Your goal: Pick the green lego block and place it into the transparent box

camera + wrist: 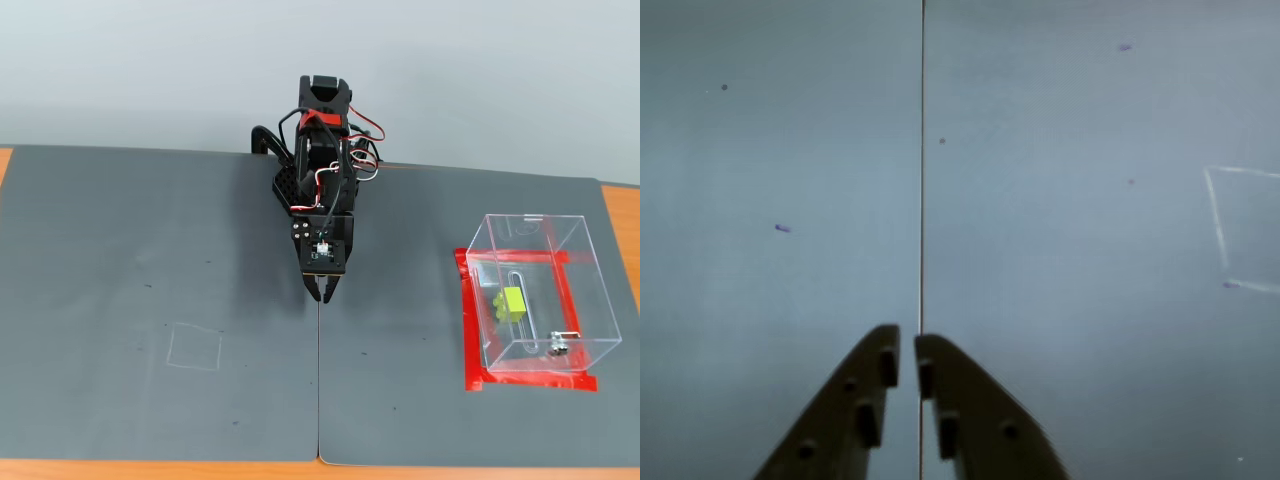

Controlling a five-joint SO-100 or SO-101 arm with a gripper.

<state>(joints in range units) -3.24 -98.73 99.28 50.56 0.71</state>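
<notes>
In the fixed view the green lego block (513, 301) lies inside the transparent box (578, 262), which stands on a red-taped patch at the right. My gripper (326, 293) hangs over the seam between the two grey mats, well left of the box, with its jaws shut and nothing between them. In the wrist view the gripper (907, 358) shows as two dark fingers closed together over the seam. The block and the box are out of the wrist view.
Two grey mats (150, 260) cover a wooden table. A faint white square outline (195, 347) is drawn on the left mat; it also shows in the wrist view (1240, 228). Red tape (530, 381) frames the box's base.
</notes>
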